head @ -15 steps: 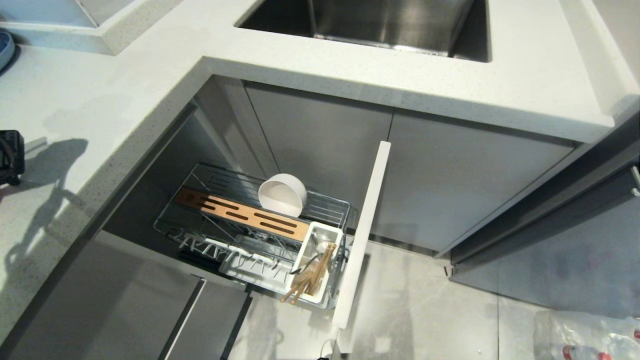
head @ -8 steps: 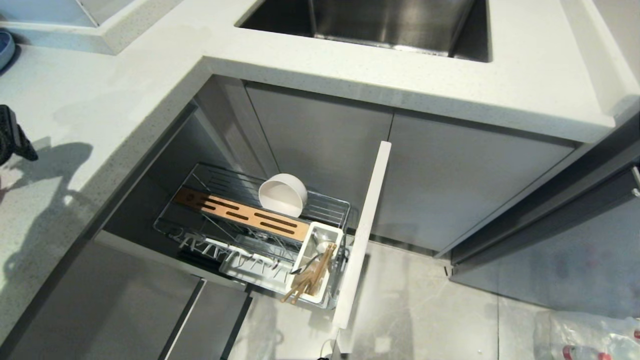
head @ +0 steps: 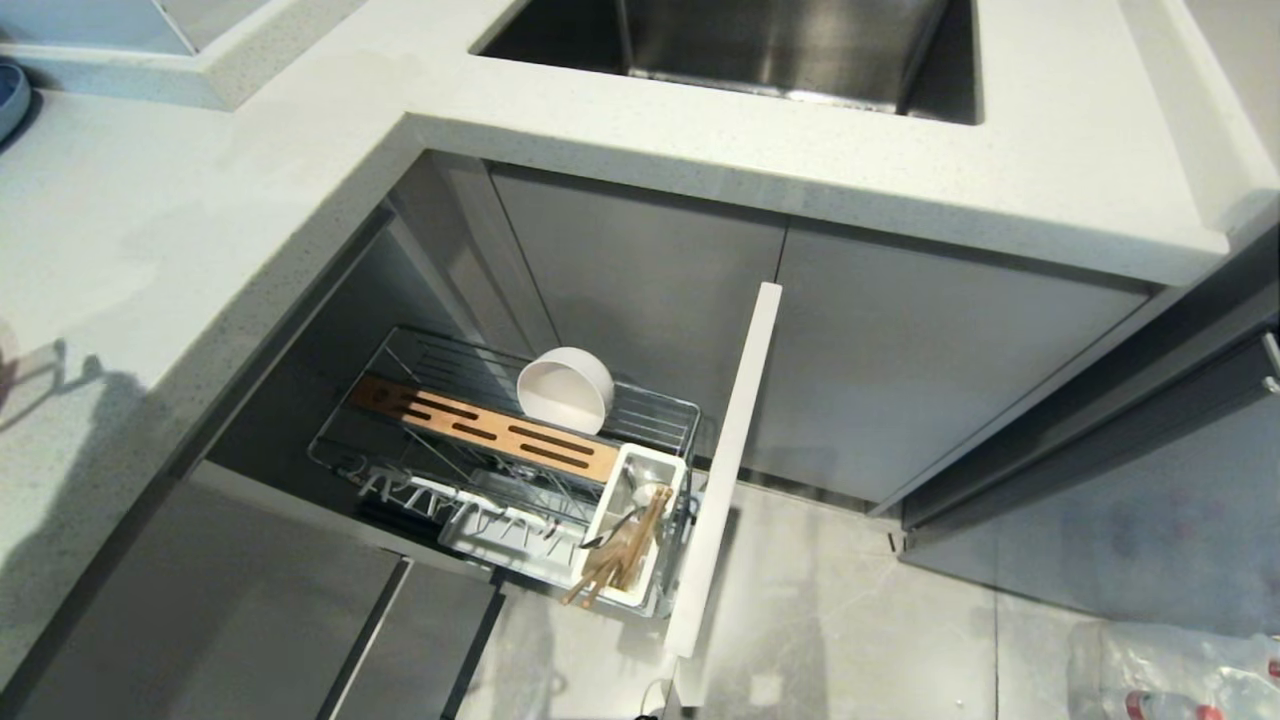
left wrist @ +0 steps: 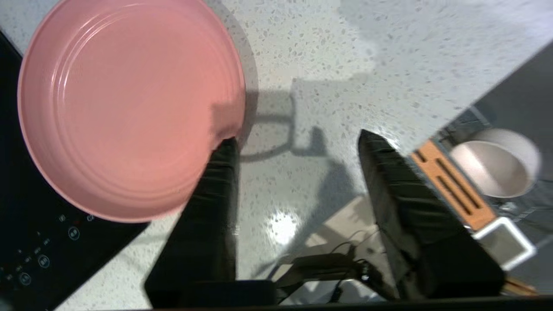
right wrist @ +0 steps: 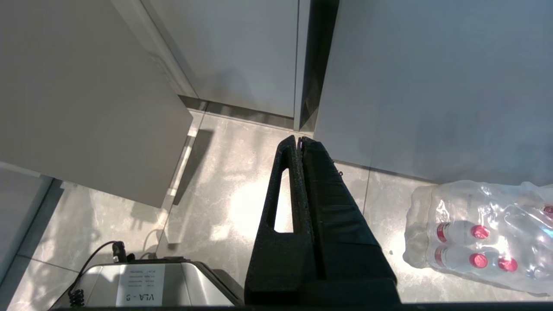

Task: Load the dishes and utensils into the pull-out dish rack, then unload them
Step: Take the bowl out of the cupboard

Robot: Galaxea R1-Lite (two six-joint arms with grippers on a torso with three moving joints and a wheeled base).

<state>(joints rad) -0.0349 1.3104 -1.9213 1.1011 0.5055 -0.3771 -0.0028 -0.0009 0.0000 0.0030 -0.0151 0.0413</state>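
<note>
The pale-pink plate [left wrist: 129, 108] lies flat on the speckled countertop [left wrist: 328, 56], part of it over a black hob [left wrist: 26, 242]. My left gripper [left wrist: 297, 137] hangs open above the counter with nothing between its fingers; one fingertip [left wrist: 227, 149] is at the plate's rim. The left gripper is out of the head view. Below the counter the pull-out dish rack [head: 400, 350] stands drawn out. The white bowl [head: 565, 390] lies tipped on its side in it, behind the wooden insert [head: 490, 430]. Chopsticks [head: 620, 560] and the spoon [head: 612, 530] stand in the white caddy [head: 640, 470]. My right gripper [right wrist: 300, 138] is shut, parked over the floor.
The rack's tall pale front panel [head: 730, 450] juts out over the floor. A steel sink [head: 760, 40] sits in the counter behind. A blue-grey plate [head: 10, 95] shows at the far left edge. A shrink-wrapped pack of bottles [right wrist: 484, 233] lies on the floor at the right.
The left gripper, seen earlier at the head view's left edge, has left that view, and its shadow on the counter has slid toward the near left. The rack's contents have not moved.
</note>
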